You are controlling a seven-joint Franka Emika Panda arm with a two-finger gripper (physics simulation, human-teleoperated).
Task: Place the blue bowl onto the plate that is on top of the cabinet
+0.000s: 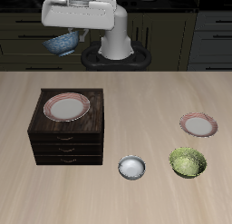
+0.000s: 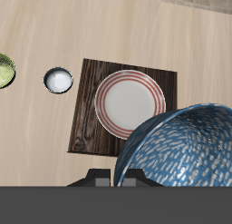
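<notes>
The blue bowl (image 1: 62, 43) with its blue-and-white mottled pattern hangs high in the air, farther back than the cabinet, held by my gripper (image 1: 65, 32), which is shut on its rim. In the wrist view the blue bowl (image 2: 186, 146) looms large and close, and the fingertips are in plain view on either side of its rim. The plate (image 1: 67, 106) with the pinkish-red rim lies on top of the dark brown cabinet (image 1: 65, 141). From the wrist, the plate (image 2: 130, 102) lies on the cabinet top (image 2: 91, 128), well below the bowl.
A plain white-grey bowl (image 1: 132, 167) and a green leafy-patterned bowl (image 1: 188, 161) stand near the table's front edge. A second red-rimmed plate (image 1: 198, 125) lies on the table behind the green bowl. The wrist view also shows the white bowl (image 2: 58, 80) and green bowl (image 2: 4, 70).
</notes>
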